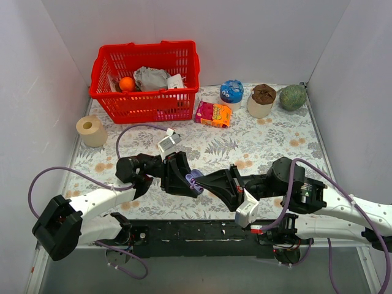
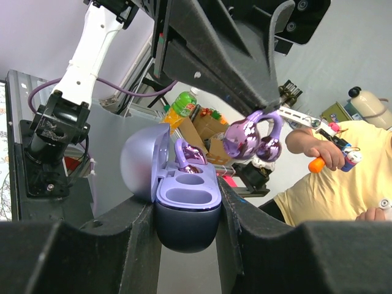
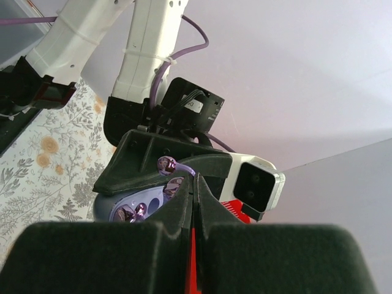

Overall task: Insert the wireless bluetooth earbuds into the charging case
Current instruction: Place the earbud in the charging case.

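The left gripper is nearly closed, its two fingers pinching the dark base of the charging case, whose lid stands open to the gripper's left. One earbud sits in the far socket and the near socket is bare. Just above and right of the case, the right gripper is closed tight on the second earbud, shiny purple and not touching the case. Under both tools lies a leaf-patterned tablecloth. Just beyond the left gripper is a small white object, and off to its left a paper roll. Farther on stands a red basket holding an orange. Beyond the right gripper are a bright snack packet, a blue tub, a brown-topped cup and a green ball. Plain white walls close the table on three sides.
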`<state>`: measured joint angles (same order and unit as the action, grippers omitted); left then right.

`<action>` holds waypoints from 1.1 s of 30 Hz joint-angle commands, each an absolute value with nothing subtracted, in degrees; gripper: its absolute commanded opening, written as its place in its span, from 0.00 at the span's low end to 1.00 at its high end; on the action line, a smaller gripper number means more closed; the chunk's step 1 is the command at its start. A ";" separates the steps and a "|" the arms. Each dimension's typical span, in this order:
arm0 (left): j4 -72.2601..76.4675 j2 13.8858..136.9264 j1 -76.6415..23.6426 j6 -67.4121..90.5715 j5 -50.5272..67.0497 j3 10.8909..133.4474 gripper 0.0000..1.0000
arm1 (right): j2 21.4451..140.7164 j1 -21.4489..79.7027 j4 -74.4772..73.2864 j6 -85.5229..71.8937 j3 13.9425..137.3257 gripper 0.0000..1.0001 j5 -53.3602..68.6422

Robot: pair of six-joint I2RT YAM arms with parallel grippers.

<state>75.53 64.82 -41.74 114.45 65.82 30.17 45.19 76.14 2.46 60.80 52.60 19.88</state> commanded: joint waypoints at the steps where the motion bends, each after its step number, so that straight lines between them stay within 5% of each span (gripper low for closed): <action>1: 105.82 62.76 -41.57 132.71 65.48 32.17 0.00 | 46.05 76.29 2.11 62.05 52.47 0.01 20.83; 27: 105.91 61.88 -41.57 134.30 64.51 29.45 0.00 | 47.02 71.72 2.20 59.51 51.59 0.01 17.85; 33: 105.91 62.05 -41.57 134.21 63.90 28.83 0.00 | 46.76 71.63 1.93 58.19 51.42 0.23 16.35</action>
<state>75.42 62.92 -41.74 114.48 65.36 29.21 47.29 71.99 1.32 59.88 51.92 18.37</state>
